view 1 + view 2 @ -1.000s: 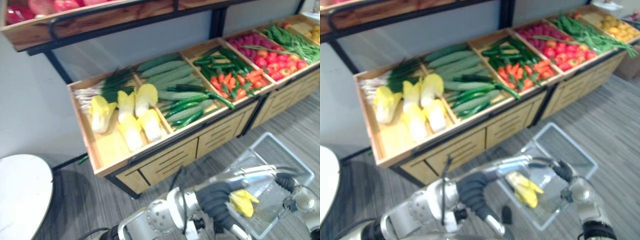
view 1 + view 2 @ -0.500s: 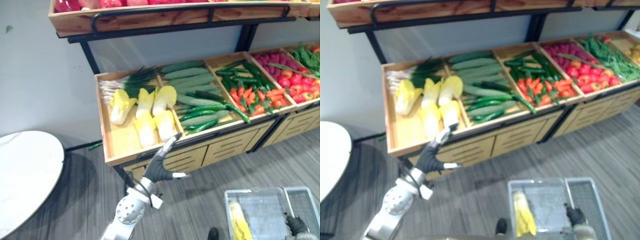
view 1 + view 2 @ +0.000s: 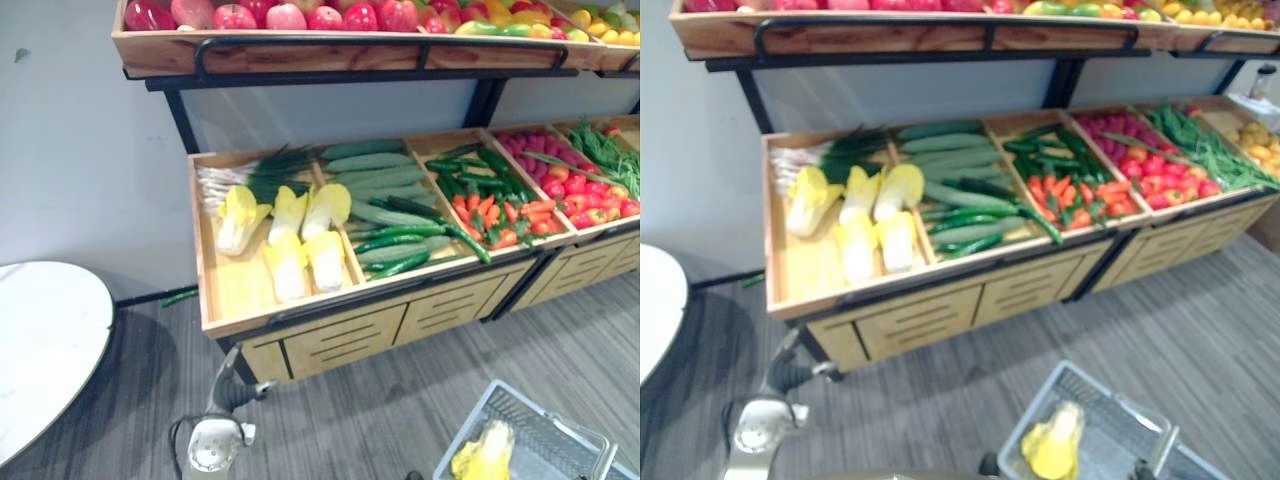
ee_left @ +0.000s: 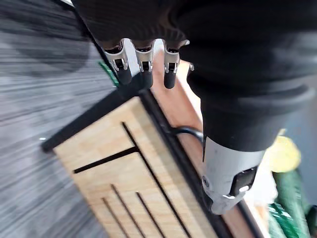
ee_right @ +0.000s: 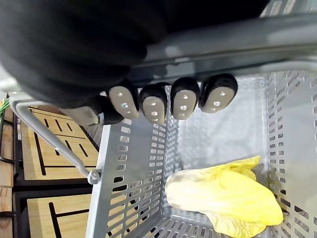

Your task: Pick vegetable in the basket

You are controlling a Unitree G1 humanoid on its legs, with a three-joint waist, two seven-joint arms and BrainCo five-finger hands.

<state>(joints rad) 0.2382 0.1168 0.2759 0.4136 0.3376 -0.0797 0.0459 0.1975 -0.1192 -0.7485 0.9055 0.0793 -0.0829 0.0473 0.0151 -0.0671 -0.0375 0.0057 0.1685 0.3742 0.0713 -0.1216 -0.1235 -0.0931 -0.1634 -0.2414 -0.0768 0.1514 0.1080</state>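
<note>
A grey plastic basket (image 3: 545, 435) hangs low at the right, and a yellow-white cabbage (image 5: 223, 196) lies inside it. My right hand (image 5: 171, 101) is shut on the basket's handle (image 5: 223, 39), fingers curled round the bar. Down by the wooden drawer cabinet (image 3: 340, 335), below the cabbage bin, my left hand (image 4: 143, 59) is open and holds nothing. Several more cabbages (image 3: 290, 240) lie in the leftmost bin of the stand.
Green onions lie behind the cabbages; the stand's other bins hold cucumbers (image 3: 385, 200), chillies and carrots (image 3: 490, 200), and tomatoes (image 3: 580, 190). An upper shelf of fruit (image 3: 300, 18) overhangs the stand. A round white table (image 3: 45, 340) stands at the left.
My left hand has dropped from the edge of the cabbage bin to beside the cabinet. The camera has shifted; the basket now shows lower right, cabbage still inside.
</note>
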